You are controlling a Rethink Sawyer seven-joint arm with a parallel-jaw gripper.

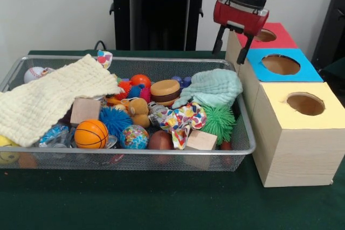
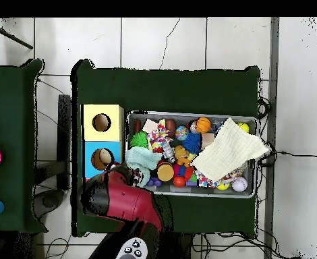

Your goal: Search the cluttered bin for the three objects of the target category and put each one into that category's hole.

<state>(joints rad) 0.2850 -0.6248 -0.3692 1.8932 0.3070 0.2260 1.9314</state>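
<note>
The gripper (image 1: pixel 230 47) hangs with its two black fingers (image 1: pixel 218 42) spread apart and nothing between them, poised over the seam where the red-topped box (image 1: pixel 277 35) meets the blue-topped box (image 1: pixel 280 64). Just beyond it, on the side away from the bin, the red box's round hole shows partly behind the red wrist; the blue box's hole lies close by toward the camera, and the yellow-topped box (image 1: pixel 302 106) stands furthest from it in the same row. Below and to the side of the fingers sits the wire mesh bin (image 1: pixel 135 157), its corner nearly under them. The nearest thing in it is a pale green cloth (image 1: pixel 215 87), with a green spiky ball (image 1: pixel 220 121) and a patterned fabric piece (image 1: pixel 180 119) a little further off. Past these lie a round brown wooden piece (image 1: pixel 165 91), two wooden blocks (image 1: pixel 200 140), a small basketball (image 1: pixel 91 134), a blue spiky ball (image 1: pixel 115 119) and a globe-printed ball (image 1: pixel 134 137). At the far end of the bin from the gripper a cream cloth (image 1: pixel 51 98) drapes over the rim, beside what may be a baseball (image 1: pixel 35 72), mostly in view. In the overhead view the red arm (image 2: pixel 124 201) covers the red box
</note>
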